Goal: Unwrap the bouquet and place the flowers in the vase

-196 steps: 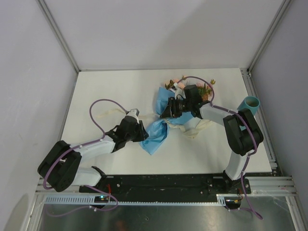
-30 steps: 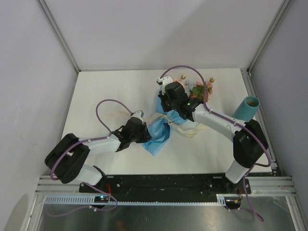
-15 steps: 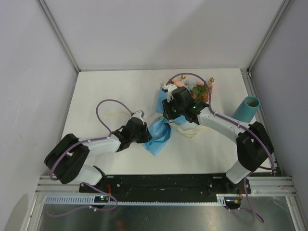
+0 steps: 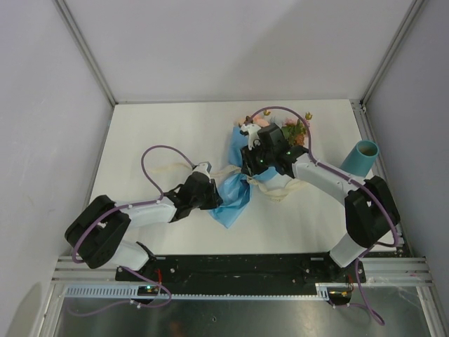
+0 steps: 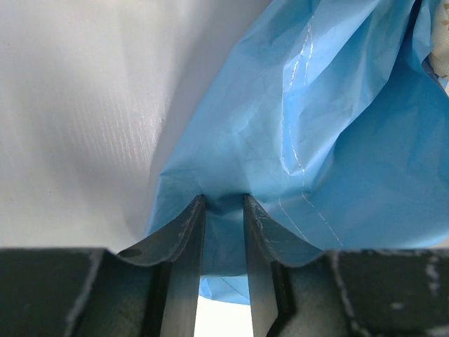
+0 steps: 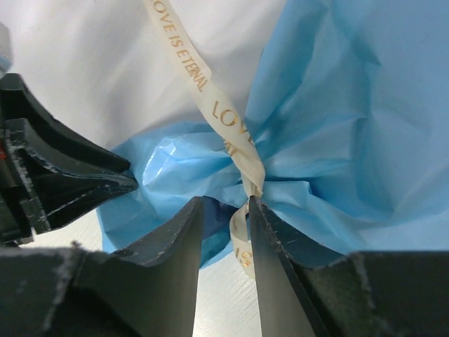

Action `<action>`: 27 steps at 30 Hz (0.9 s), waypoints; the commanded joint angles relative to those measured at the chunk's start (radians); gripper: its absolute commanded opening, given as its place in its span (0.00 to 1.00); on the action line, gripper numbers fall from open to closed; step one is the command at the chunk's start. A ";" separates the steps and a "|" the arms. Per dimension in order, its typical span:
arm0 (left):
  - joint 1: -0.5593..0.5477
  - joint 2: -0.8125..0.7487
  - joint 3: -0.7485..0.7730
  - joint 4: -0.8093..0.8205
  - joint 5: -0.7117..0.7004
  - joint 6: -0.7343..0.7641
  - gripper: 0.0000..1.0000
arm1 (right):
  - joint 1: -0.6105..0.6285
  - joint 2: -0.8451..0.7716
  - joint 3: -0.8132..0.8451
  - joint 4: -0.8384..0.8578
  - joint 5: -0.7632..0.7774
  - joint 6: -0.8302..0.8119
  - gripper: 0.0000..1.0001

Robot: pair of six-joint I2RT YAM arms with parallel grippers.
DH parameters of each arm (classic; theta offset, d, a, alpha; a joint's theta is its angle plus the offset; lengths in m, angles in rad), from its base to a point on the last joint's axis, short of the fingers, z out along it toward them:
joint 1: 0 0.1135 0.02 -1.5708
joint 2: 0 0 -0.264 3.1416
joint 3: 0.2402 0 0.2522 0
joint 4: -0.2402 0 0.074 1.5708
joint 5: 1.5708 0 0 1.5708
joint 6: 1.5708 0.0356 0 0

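The bouquet lies on the white table with its flowers (image 4: 293,132) pointing to the far right and its light blue paper (image 4: 231,198) fanning toward me. My left gripper (image 4: 212,199) (image 5: 223,205) is shut on the near end of that paper. My right gripper (image 4: 247,167) (image 6: 224,205) is open, its fingers astride the tied neck. The cream ribbon (image 6: 226,128) runs down against the right finger. The teal vase (image 4: 361,158) stands by the right edge, beyond my right arm.
Loose cream ribbon (image 4: 282,191) trails on the table left of the bouquet (image 4: 163,167) and bunches under my right forearm. My left gripper's fingers (image 6: 66,184) show close by in the right wrist view. Metal posts and grey walls close in the table.
My right gripper is still at the bouquet's tied neck, and its jaws have opened. The left arm keeps its hold and place.
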 commanded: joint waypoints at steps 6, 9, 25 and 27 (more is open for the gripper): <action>-0.011 -0.009 0.033 0.010 -0.016 -0.009 0.34 | -0.003 0.098 0.046 0.017 0.101 -0.043 0.38; -0.011 -0.008 0.034 0.010 -0.017 -0.008 0.33 | 0.003 0.116 0.054 0.013 0.102 -0.043 0.35; -0.020 0.056 0.047 0.000 -0.025 -0.006 0.33 | 0.100 0.069 0.115 0.034 0.337 -0.011 0.02; -0.022 0.063 0.049 -0.002 -0.026 -0.008 0.33 | 0.117 0.080 0.113 0.040 0.407 -0.002 0.08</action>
